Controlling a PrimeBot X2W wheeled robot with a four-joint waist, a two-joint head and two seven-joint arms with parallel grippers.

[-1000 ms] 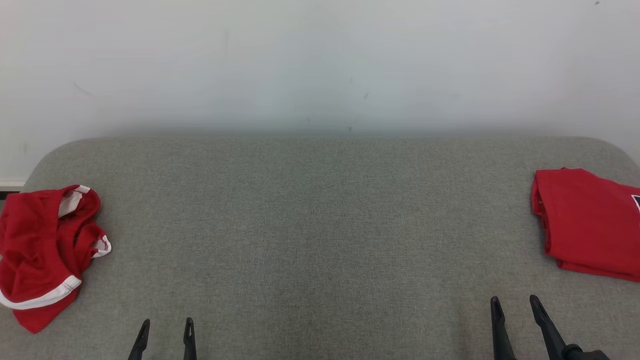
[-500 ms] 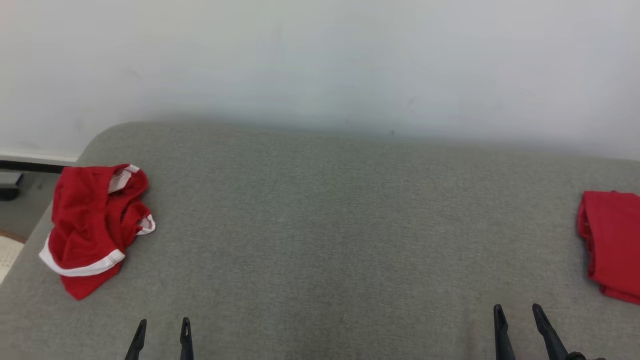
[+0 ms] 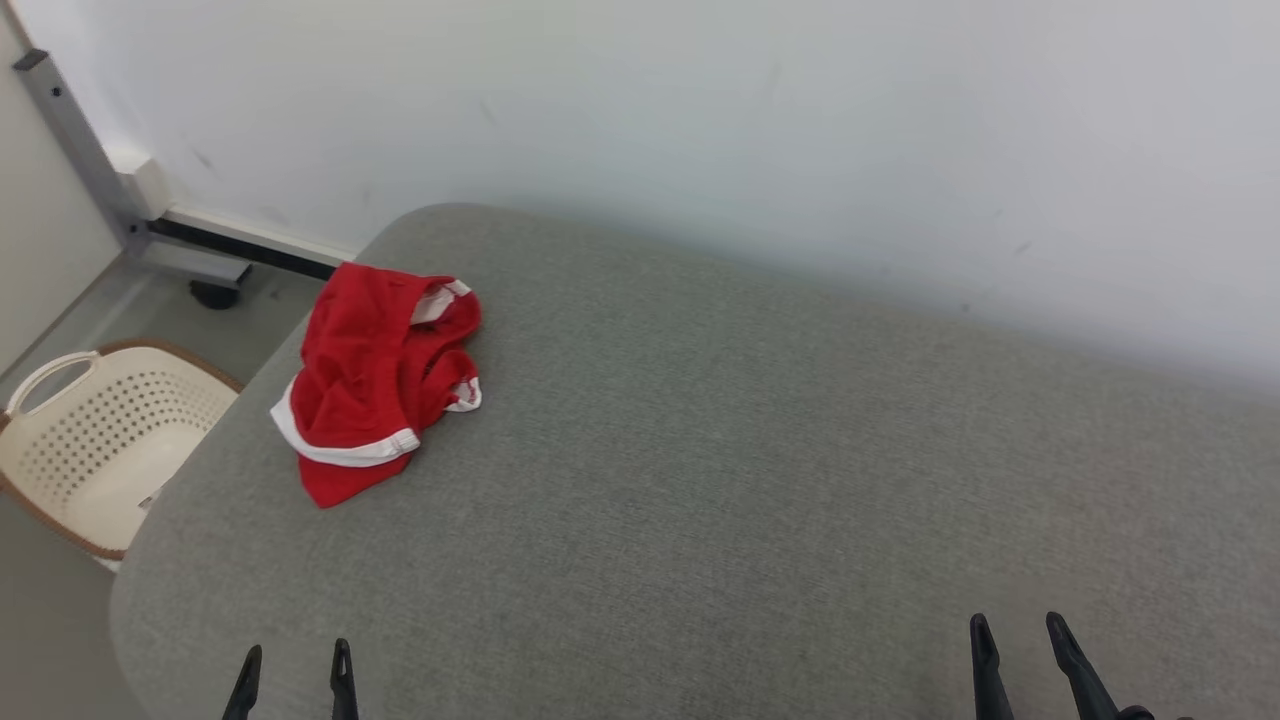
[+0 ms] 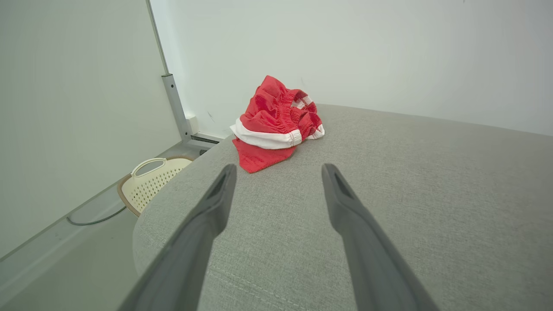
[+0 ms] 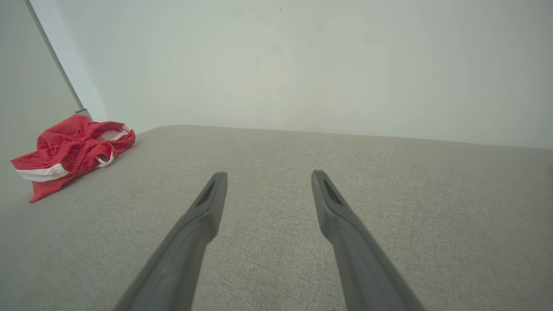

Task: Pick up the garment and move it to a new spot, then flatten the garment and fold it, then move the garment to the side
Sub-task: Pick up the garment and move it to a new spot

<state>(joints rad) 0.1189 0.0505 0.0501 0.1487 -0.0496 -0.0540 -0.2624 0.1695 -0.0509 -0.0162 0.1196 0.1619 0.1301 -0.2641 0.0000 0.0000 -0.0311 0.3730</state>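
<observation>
The garment is a crumpled red piece with white trim, lying near the far left corner of the grey padded table. The left wrist view has the garment straight ahead, beyond the fingertips. In the right wrist view the garment lies far off to the left. My left gripper stands open low at the front left, well short of the garment, holding nothing. My right gripper is open at the front right, far from it, over bare fabric. Both grippers, left and right, hover above the table.
A cream perforated laundry basket sits on the floor left of the table, also seen as the basket past the table's rounded corner. A grey metal post stands by the white wall behind. The table edge drops off at the left.
The head camera has swung left: the garment sits nearer the picture's middle, the folded red cloth at the right has left the view, and the basket and post have come in.
</observation>
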